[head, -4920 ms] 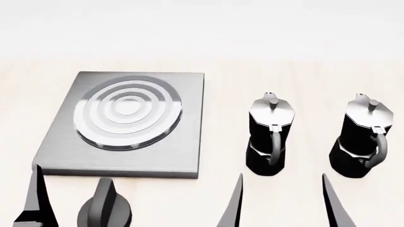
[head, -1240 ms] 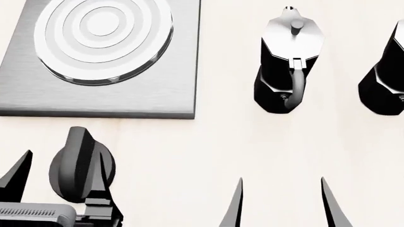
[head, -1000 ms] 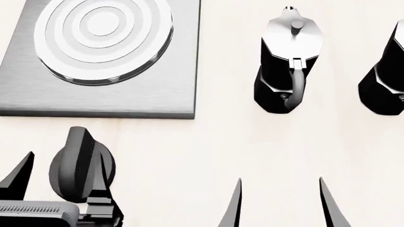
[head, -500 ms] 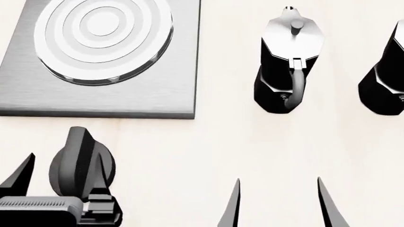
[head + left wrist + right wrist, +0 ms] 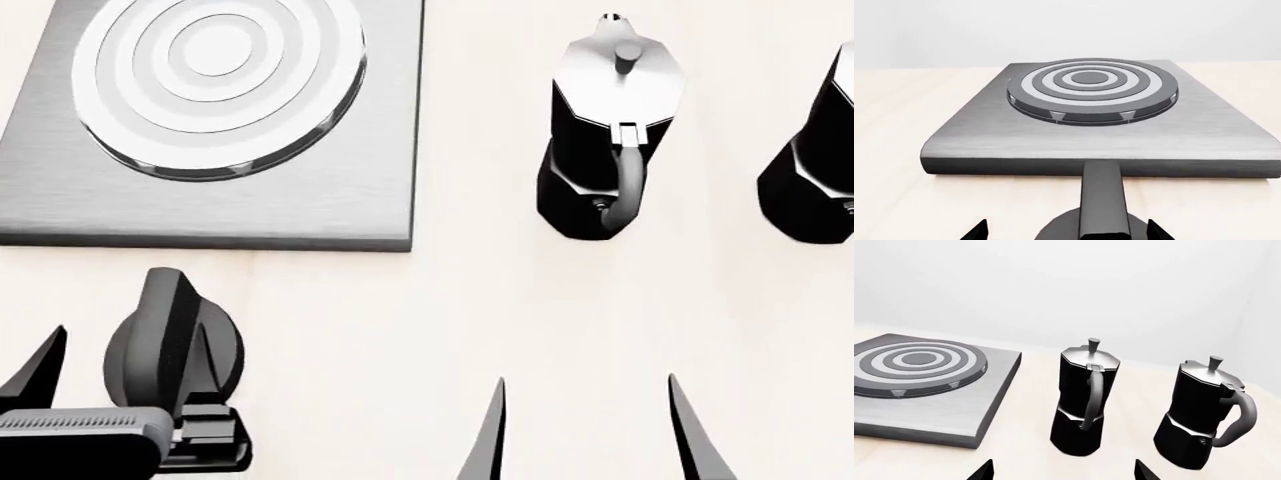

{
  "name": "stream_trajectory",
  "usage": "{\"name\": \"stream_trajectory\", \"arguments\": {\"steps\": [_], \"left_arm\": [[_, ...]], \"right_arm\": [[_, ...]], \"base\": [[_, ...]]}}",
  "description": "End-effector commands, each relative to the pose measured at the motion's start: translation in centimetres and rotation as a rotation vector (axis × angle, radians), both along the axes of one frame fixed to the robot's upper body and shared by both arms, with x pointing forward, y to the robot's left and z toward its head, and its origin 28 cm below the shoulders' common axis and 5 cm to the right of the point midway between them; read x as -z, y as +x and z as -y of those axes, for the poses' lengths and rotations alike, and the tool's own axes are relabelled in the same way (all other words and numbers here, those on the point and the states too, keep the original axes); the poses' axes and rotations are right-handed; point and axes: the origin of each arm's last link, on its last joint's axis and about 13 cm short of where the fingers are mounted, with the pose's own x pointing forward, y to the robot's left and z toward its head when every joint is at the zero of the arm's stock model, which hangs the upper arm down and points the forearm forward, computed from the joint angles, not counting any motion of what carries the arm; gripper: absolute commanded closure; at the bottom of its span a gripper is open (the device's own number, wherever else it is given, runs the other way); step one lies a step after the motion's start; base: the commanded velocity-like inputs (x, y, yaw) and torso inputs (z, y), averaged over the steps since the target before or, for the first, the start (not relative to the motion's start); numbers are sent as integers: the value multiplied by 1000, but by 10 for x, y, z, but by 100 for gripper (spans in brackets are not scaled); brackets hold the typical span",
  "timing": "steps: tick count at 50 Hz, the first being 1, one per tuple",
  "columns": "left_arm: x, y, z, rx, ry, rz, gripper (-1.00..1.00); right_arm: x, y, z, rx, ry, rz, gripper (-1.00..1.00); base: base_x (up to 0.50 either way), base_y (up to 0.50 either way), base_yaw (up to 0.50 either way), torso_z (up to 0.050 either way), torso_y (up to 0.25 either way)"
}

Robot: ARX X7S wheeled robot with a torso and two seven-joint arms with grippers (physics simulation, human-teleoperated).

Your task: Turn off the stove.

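The stove (image 5: 334,190) is a flat brushed-grey slab with a ringed round burner (image 5: 214,80) at the head view's upper left; it also shows in the left wrist view (image 5: 1094,140) and the right wrist view (image 5: 954,415). Its separate black ridged knob (image 5: 154,330) stands on the table just in front of the slab, and its ridge (image 5: 1102,200) points at the slab. My left gripper (image 5: 127,350) is open, with one finger on each side of the knob and a gap on both sides (image 5: 1066,231). My right gripper (image 5: 587,430) is open and empty over bare table (image 5: 1064,470).
Two black-and-silver moka pots stand right of the stove, one nearer (image 5: 614,130) and one at the right edge (image 5: 814,170), both beyond my right gripper. They also show in the right wrist view (image 5: 1084,400) (image 5: 1204,415). The table is pale wood.
Since 4.9 s ago the head view has closed in and tilted down over the knob. In the last second my left gripper has crept forward around the knob; the right fingers have drifted slightly left.
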Motion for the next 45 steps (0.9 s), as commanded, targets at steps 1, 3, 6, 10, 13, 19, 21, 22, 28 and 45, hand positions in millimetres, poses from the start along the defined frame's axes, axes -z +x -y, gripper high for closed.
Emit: {"name": "stream_trajectory", "arguments": {"steps": [1, 3, 6, 10, 13, 19, 21, 22, 28, 45], "left_arm": [[3, 2, -2, -14, 0, -11, -100], [4, 2, -3, -17, 0, -12, -100], [5, 2, -3, -21, 0, -14, -100], [7, 3, -4, -26, 3, -18, -100], [8, 4, -5, -29, 3, -22, -100], [10, 6, -5, -28, -1, -38, -100], [11, 6, -6, -32, -2, -43, -100], [11, 7, -6, -33, -3, -44, -100], [14, 9, -7, -38, -5, -62, -100], [10, 1, -9, -43, -18, -59, -100]], "right_arm": [[0, 0, 0, -1, -1, 0, -100], [0, 0, 0, -1, -1, 0, -100], [0, 0, 0, -1, -1, 1, -100], [0, 0, 0, -1, -1, 1, -100], [0, 0, 0, -1, -1, 1, -100], [0, -1, 0, -2, -1, 1, -100], [0, -1, 0, -1, -1, 2, -100], [0, -1, 0, -1, -1, 2, -100], [0, -1, 0, -1, -1, 2, -100], [0, 0, 0, 0, -2, 1, -100]], "base": [[0, 0, 0, 0, 0], [0, 0, 0, 0, 0], [0, 0, 0, 0, 0], [0, 0, 0, 0, 0], [0, 0, 0, 0, 0], [0, 0, 0, 0, 0], [0, 0, 0, 0, 0], [0, 0, 0, 0, 0], [0, 0, 0, 0, 0], [0, 0, 0, 0, -2]]}}
